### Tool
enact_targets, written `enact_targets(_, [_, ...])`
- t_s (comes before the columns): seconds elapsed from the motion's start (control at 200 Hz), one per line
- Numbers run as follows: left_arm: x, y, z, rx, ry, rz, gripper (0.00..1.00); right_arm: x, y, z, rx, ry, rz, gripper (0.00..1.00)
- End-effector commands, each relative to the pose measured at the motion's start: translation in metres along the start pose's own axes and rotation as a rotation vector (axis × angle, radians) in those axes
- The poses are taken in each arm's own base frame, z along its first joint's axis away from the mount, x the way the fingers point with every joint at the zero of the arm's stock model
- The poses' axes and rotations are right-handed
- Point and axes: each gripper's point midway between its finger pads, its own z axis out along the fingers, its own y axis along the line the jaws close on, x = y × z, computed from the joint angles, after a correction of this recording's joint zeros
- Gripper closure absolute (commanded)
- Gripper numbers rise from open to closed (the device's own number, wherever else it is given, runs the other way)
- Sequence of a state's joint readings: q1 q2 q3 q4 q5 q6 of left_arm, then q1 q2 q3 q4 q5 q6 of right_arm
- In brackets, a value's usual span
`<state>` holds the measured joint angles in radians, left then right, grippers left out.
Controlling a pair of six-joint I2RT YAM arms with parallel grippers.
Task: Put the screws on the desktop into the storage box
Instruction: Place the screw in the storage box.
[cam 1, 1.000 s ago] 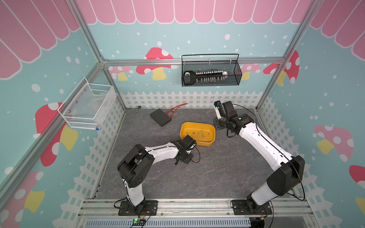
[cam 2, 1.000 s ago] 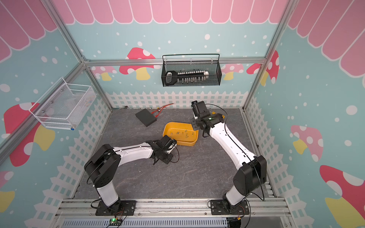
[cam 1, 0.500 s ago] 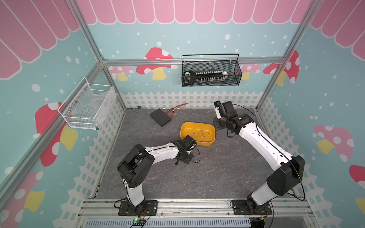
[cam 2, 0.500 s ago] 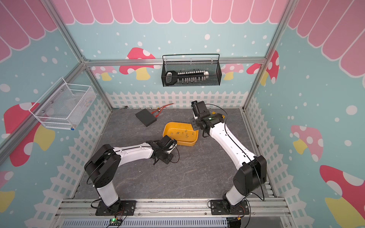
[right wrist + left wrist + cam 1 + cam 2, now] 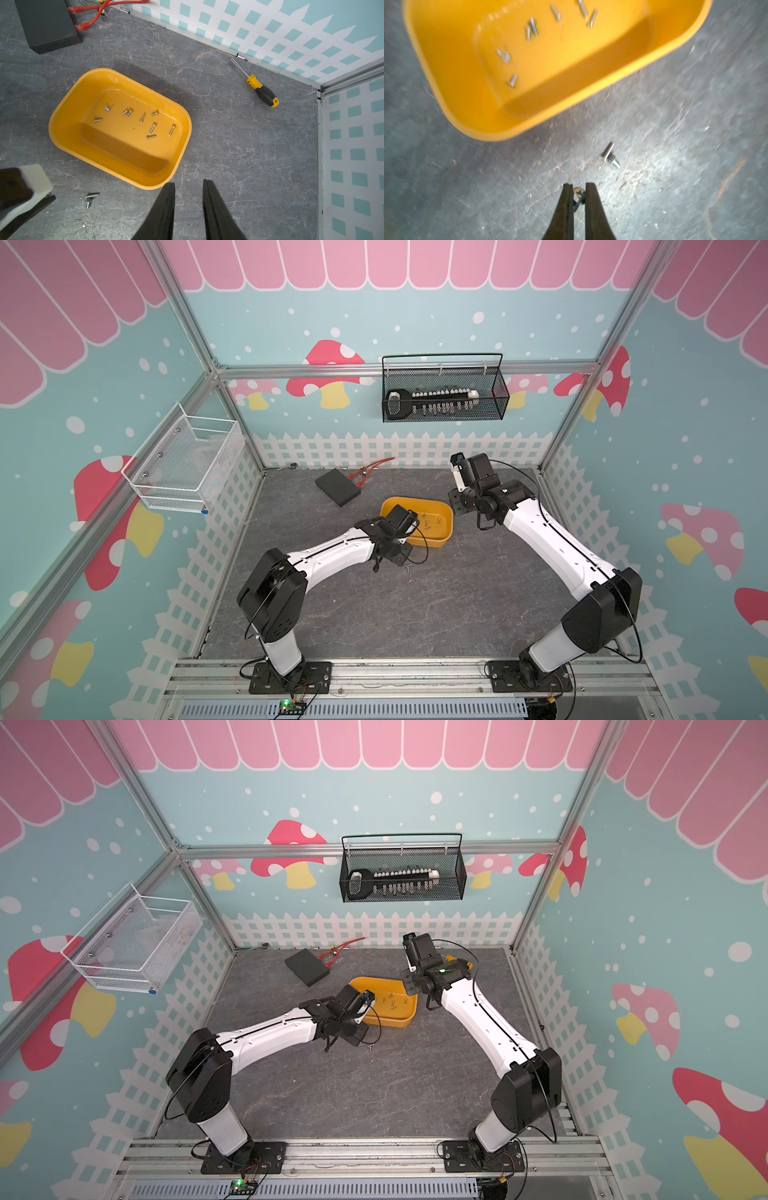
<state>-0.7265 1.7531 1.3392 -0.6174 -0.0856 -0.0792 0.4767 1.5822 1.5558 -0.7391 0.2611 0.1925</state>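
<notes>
Both top views are set high at the front, facing down and rearward. Each covers the entire dark grey marbled desktop (image 5: pixel 415 605). The left wrist camera looks down past the left gripper (image 5: pixel 579 186) at close range, cropping the shallow yellow-orange plastic storage box (image 5: pixel 500 128). The right wrist camera, looking past the right gripper (image 5: pixel 188 182), sits farther off and frames the whole box. All four views share the box and the small silver metal screws (image 5: pixel 92 195) beside it.
</notes>
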Motion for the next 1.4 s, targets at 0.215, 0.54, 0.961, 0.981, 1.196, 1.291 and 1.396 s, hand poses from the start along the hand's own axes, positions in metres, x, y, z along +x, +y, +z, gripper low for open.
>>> enact_targets(0.215, [-0.103, 0.017, 0.013, 0.027, -0.132, -0.083, 1.00, -0.004, -0.006, -0.016, -0.003, -0.047, 0.033, 0.71])
enact_targets(0.54, [-0.107, 0.027, 0.076, 0.068, -0.063, -0.149, 1.00, -0.002, -0.012, -0.025, 0.011, -0.060, 0.040, 0.71])
enact_targets(0.961, [-0.083, 0.074, 0.108, 0.008, 0.010, -0.226, 1.00, 0.005, -0.011, -0.022, 0.008, -0.041, 0.037, 0.71])
enact_targets(0.981, [-0.082, 0.075, 0.108, 0.004, 0.010, -0.227, 1.00, 0.005, -0.011, -0.021, 0.007, -0.039, 0.037, 0.71])
enact_targets(1.196, [-0.075, 0.082, 0.117, -0.028, 0.034, -0.230, 1.00, 0.006, -0.010, -0.018, 0.006, -0.031, 0.040, 0.70])
enact_targets(1.291, [-0.069, 0.081, 0.124, -0.024, 0.051, -0.229, 1.00, 0.006, -0.009, -0.017, 0.000, -0.030, 0.038, 0.70])
enact_targets(1.396, [-0.066, 0.080, 0.128, -0.023, 0.061, -0.230, 1.00, 0.005, -0.010, -0.018, 0.005, -0.031, 0.034, 0.70])
